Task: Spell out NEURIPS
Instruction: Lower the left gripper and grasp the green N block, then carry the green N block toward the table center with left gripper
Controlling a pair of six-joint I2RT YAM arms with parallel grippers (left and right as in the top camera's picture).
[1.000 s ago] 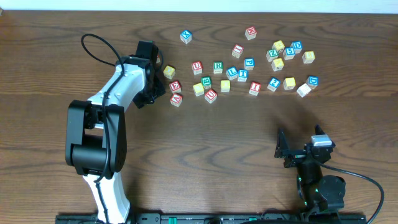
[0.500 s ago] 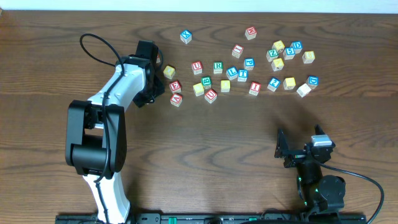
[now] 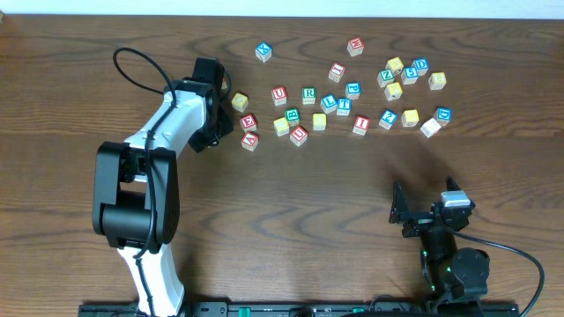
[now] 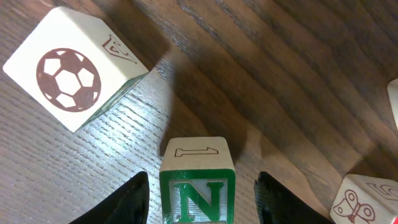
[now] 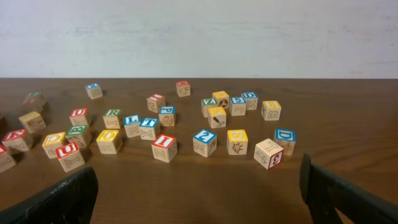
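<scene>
A green-bordered N cube (image 4: 198,186) stands on the table between the two fingers of my left gripper (image 4: 200,182), with a gap on each side. The gripper is open. In the overhead view the left gripper (image 3: 218,119) is at the left end of the scattered cubes and hides the N cube. Among them I see a red U (image 3: 279,94), green R (image 3: 308,93), red E (image 3: 248,122), red I (image 3: 360,124) and yellow S (image 5: 237,140). My right gripper (image 3: 425,214) is open and empty near the front right, well short of the cubes (image 5: 199,202).
A soccer-ball cube (image 4: 71,74) lies beyond the N cube to the left, and a butterfly cube (image 4: 367,199) is close on the right. Several other lettered cubes (image 3: 410,75) cluster at the back right. Bare wood table (image 3: 308,202) lies in front.
</scene>
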